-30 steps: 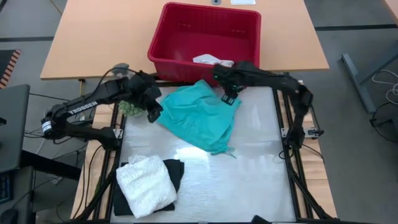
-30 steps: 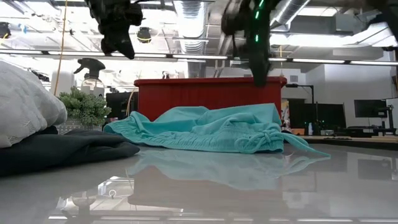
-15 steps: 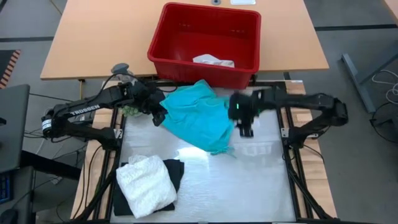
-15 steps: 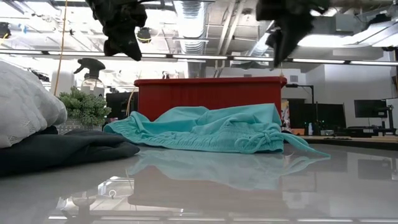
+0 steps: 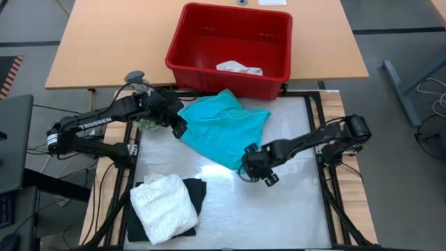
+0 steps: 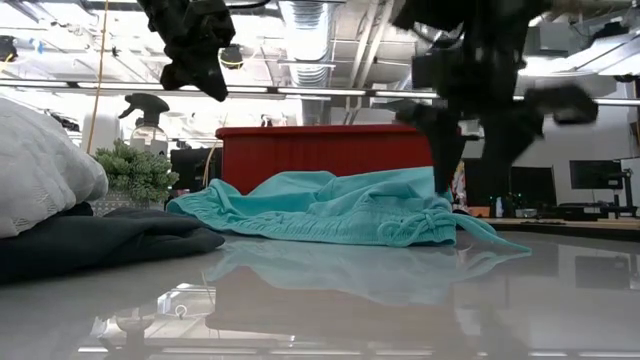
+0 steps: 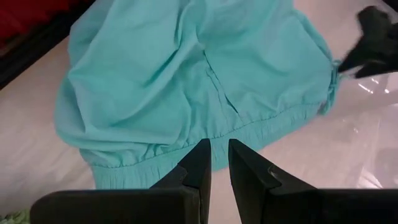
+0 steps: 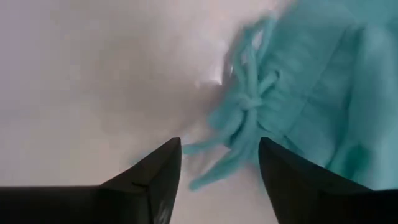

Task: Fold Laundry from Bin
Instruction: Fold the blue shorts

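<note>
Right gripper (image 5: 255, 167) now lowered from beside bin (image 5: 182, 52) to teal garment (image 5: 224, 127) corner, fingers (image 8: 152, 180) apart, knotted drawstring (image 8: 245, 109) between. Left gripper (image 5: 174, 124) hovering, fingers nearly closed, empty. Grasp imminent; folding unstarted.

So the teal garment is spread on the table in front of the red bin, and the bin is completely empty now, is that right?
Not quite. The teal garment does lie on the table in front of the red bin, but the bin is not empty: the high view shows a white cloth still lying inside it, near the wall closest to the table.
</note>
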